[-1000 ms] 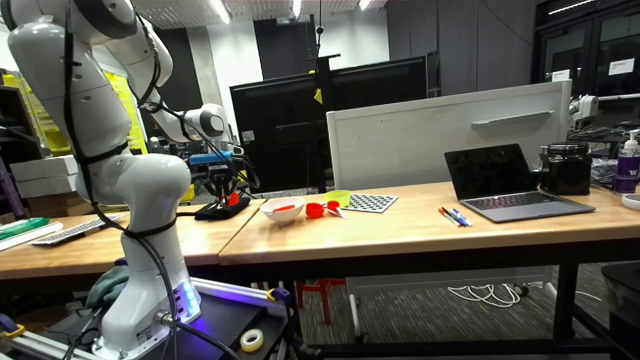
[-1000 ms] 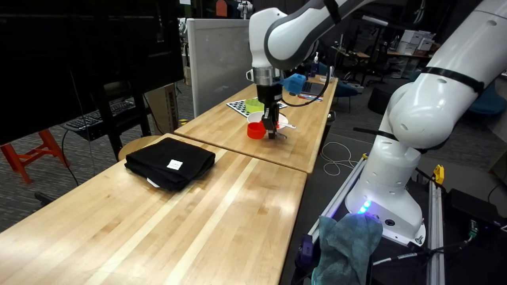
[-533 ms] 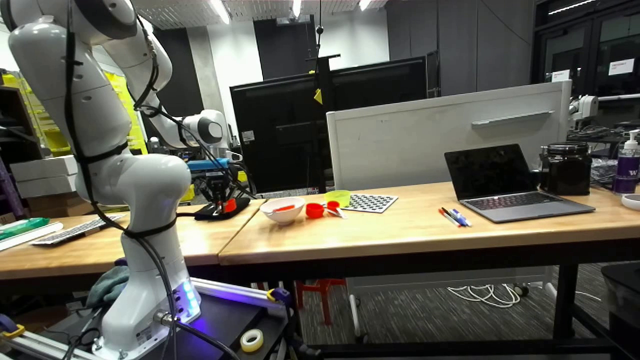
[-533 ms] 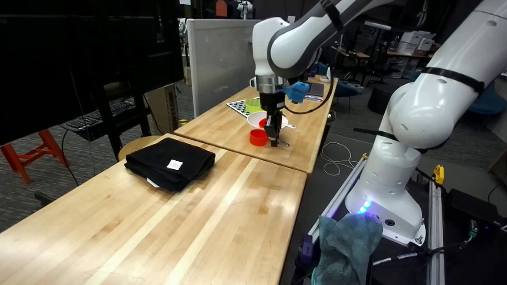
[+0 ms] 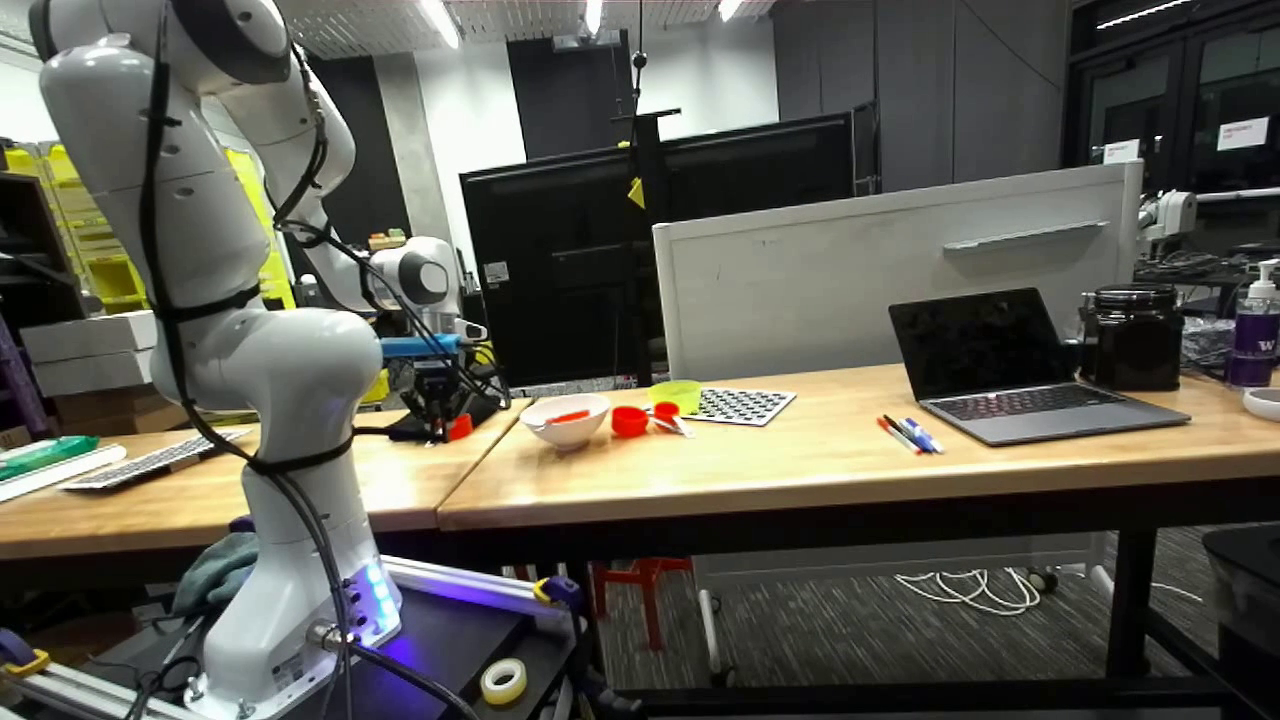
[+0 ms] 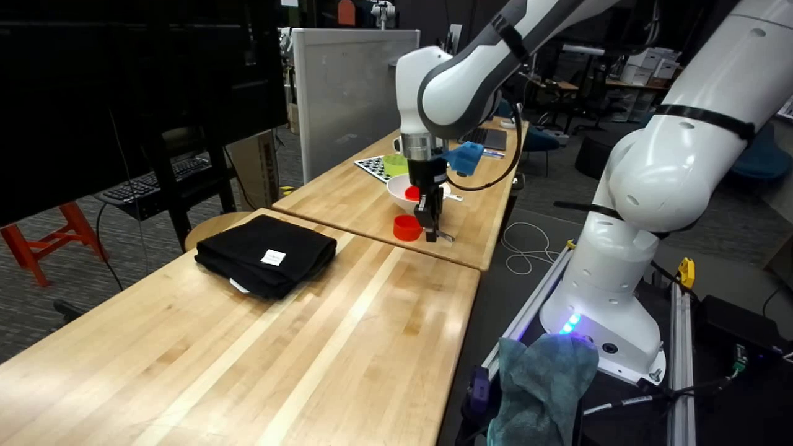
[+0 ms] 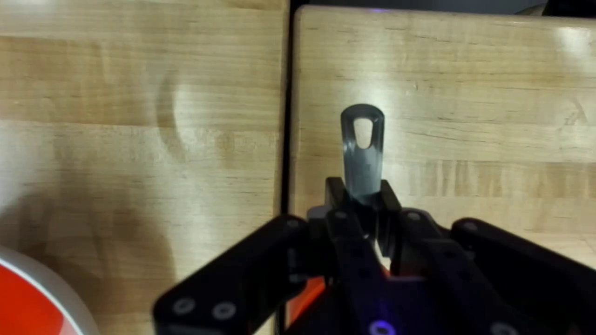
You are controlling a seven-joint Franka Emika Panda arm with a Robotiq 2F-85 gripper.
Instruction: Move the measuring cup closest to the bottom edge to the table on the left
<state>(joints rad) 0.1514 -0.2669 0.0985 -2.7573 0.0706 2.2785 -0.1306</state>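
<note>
Tool [image 7: 363, 200] is pinching the measuring cup [image 6: 407, 229] by its handle [image 7: 362, 170], black fingers [image 7: 335, 193] either side. Handle: flat grey strip, metallic sheen, rounded end, elongated slot. Cup: smooth red, short cylinder, just beside the fingers in both exterior views.

Wrist view gives the handle detail but mostly hides the cup, just red slivers behind the linkage. It also puts the handle over the table [image 7: 489, 93], just past the dark seam [image 7: 285, 139]; in an exterior view the cup shows against the adjoining table [image 6: 464, 248]. Clearance to the wood: held up off it, how far can't tell.

Table top: pale laminated strips, glossy, rounded corner at the seam. Folded black cloth [image 6: 241, 251] lies on it; its white label [image 6: 273, 257] shows in an exterior view.

Across the seam: smooth white bowl [image 5: 565, 434], red item [image 5: 568, 416] inside. Farther along, in an exterior view: two more red cups [image 5: 629, 421], lime-green bowl [image 5: 676, 394], flat checkerboard sheet [image 5: 745, 406], thin grey laptop [image 5: 1050, 408].
</note>
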